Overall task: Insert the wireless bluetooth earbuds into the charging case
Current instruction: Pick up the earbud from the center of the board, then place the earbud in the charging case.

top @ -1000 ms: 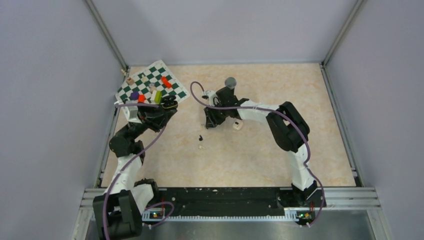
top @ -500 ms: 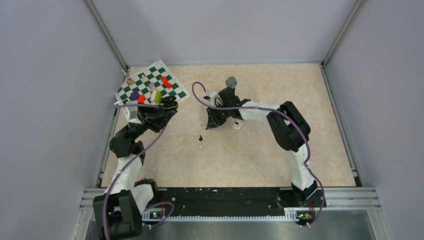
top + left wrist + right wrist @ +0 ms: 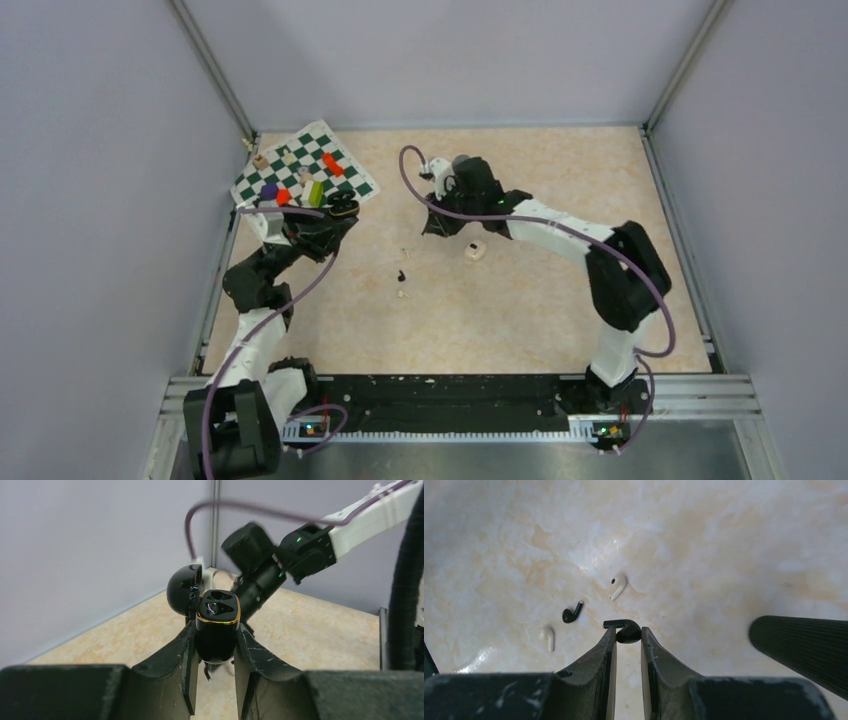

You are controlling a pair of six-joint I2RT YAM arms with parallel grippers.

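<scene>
Two arms reached over a beige tabletop (image 3: 520, 310). The left end effector (image 3: 340, 209) hung beside a checkered mat (image 3: 300, 158) with coloured blocks (image 3: 333, 165); the right end effector (image 3: 430, 230) hovered near a small white case (image 3: 475, 250) and tiny earbuds (image 3: 402, 274).

The black charging case (image 3: 217, 612), gold-rimmed, stands upright between the fingers of the left gripper (image 3: 216, 645), its glossy lid hinged open at its 10 o'clock and its sockets facing up. A black earbud (image 3: 628, 631) sits pinched at the tips of the right gripper (image 3: 626, 639). On the table beyond it lie a white earbud (image 3: 618, 586) at its 12 o'clock, a second black earbud (image 3: 572, 613) at 10 and a second white earbud (image 3: 548, 638) at 9.
</scene>
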